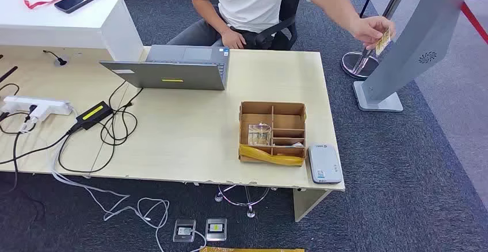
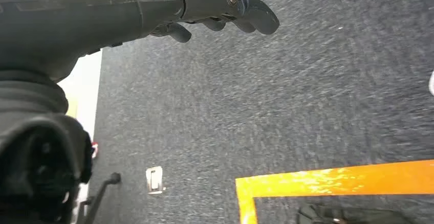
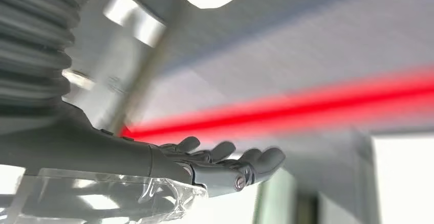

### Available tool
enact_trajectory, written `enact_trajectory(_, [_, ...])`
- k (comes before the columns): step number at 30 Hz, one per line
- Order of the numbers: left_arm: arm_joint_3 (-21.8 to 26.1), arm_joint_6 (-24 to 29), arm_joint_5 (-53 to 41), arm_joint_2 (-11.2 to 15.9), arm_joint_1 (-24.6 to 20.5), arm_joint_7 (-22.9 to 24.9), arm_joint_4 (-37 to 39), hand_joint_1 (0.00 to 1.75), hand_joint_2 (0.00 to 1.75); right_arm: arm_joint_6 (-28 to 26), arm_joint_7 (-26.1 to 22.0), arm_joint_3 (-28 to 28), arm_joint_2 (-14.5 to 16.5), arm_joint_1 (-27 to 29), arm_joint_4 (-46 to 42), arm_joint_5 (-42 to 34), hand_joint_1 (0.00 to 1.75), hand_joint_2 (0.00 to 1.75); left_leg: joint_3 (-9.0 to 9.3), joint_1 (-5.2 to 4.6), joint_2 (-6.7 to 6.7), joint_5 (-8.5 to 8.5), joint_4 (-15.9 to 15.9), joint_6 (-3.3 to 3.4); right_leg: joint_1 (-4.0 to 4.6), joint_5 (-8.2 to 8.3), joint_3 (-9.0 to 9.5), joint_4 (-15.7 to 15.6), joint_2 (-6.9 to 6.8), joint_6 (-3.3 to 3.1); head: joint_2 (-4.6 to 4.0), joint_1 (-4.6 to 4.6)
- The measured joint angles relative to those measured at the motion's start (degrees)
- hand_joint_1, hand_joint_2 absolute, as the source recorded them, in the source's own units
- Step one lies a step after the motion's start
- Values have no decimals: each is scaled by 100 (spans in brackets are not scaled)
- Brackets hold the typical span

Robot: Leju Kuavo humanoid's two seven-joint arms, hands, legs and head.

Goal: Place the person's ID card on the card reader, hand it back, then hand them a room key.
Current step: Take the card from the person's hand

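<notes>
While the seated person's hand [image 1: 371, 30] offers a small yellowish ID card [image 1: 382, 40], the right hand [image 3: 225, 165], spread and empty, must reach to take it.

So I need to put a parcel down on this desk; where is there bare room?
The widest bare patch lies between the laptop, the cardboard box and the black cables. A narrower strip runs behind the box to the far desk edge. The left end is crowded with cables and a white power strip.
</notes>
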Motion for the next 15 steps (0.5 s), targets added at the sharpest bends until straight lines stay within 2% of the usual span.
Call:
enact_trajectory(6, [2,-10,-66,-2,5,-16,4,0,0,379,9,616,-117,-395,-1014,251,0,175,-7,13,-54,8,2,-4,12,-3,-2,0,-48,-3,0,-1])
enact_trajectory(15, [2,5,-112,-4,6,-129,4,0,0,162,9,1794,-374,-1114,-1915,-23,0,175,-24,16,-63,8,2,-5,14,-7,-12,1,-57,-5,0,-3])
